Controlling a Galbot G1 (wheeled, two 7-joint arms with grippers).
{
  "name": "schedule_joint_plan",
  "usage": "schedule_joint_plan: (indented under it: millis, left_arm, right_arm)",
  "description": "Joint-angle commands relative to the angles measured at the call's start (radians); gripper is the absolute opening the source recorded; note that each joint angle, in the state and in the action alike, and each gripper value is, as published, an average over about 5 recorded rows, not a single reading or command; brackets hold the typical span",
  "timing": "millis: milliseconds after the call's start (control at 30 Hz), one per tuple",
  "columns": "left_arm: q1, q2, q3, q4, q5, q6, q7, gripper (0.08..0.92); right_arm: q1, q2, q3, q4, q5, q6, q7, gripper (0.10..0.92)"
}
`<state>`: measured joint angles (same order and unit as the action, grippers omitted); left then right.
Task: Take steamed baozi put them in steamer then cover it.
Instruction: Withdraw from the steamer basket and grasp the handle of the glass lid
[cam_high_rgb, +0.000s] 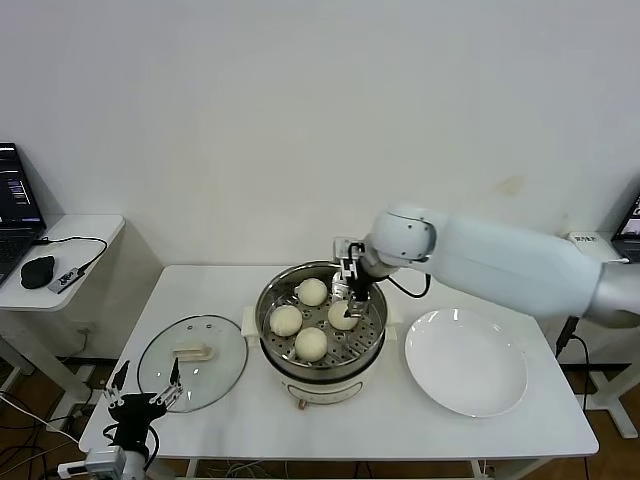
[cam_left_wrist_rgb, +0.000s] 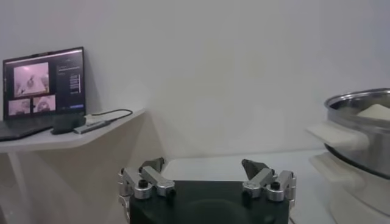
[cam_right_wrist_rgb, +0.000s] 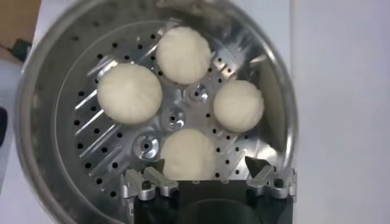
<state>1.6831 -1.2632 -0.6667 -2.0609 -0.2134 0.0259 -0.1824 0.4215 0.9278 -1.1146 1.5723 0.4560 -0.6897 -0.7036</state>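
The steamer (cam_high_rgb: 322, 345) stands mid-table, a steel pot on a cream base. Several cream baozi lie on its perforated tray (cam_right_wrist_rgb: 177, 115): one at the back (cam_high_rgb: 313, 291), one on the left (cam_high_rgb: 286, 320), one in front (cam_high_rgb: 311, 343) and one on the right (cam_high_rgb: 343, 315). My right gripper (cam_high_rgb: 349, 296) hangs open and empty just above the right bun; in the right wrist view its jaws (cam_right_wrist_rgb: 205, 173) stand spread over that bun (cam_right_wrist_rgb: 187, 155). My left gripper (cam_high_rgb: 146, 392) is parked well above the table's front left, open and empty, also shown in the left wrist view (cam_left_wrist_rgb: 207, 173).
The glass lid (cam_high_rgb: 192, 361) with a cream handle lies flat on the table left of the steamer. An empty white plate (cam_high_rgb: 466, 361) sits to the right. A side desk with a laptop (cam_left_wrist_rgb: 42, 91) stands at the far left. The steamer rim (cam_left_wrist_rgb: 359, 103) is right of my left gripper.
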Motion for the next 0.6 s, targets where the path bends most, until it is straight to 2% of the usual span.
schedule_joint_plan:
  millis: [33, 167, 300, 433, 600]
  left_arm:
    - [-0.001, 0.005, 0.001, 0.006, 0.001, -0.01, 0.001, 0.823]
    - [-0.004, 0.007, -0.001, 0.012, 0.0, -0.015, -0.002, 0.823]
    - [-0.007, 0.005, 0.002, 0.02, 0.002, -0.019, -0.005, 0.823]
    - [-0.011, 0.001, 0.011, 0.047, 0.022, -0.042, -0.007, 0.823]
    - [-0.023, -0.003, 0.031, 0.09, 0.06, -0.076, -0.019, 0.823]
  right_arm:
    - [-0.23, -0.275, 0.229, 0.255, 0.13, 0.152, 0.581, 0.823]
    - [-0.577, -0.37, 0.51, 0.32, 0.079, 0.334, 0.728, 0.823]
    - [-1.057, -0.357, 0.946, 0.356, -0.017, 0.458, 0.759, 0.823]
    - [-1.443, -0.2, 1.323, 0.367, -0.112, 0.568, 0.715, 0.823]
    - [-1.674, 0.054, 1.617, 0.357, -0.248, 0.707, 0.61, 0.823]
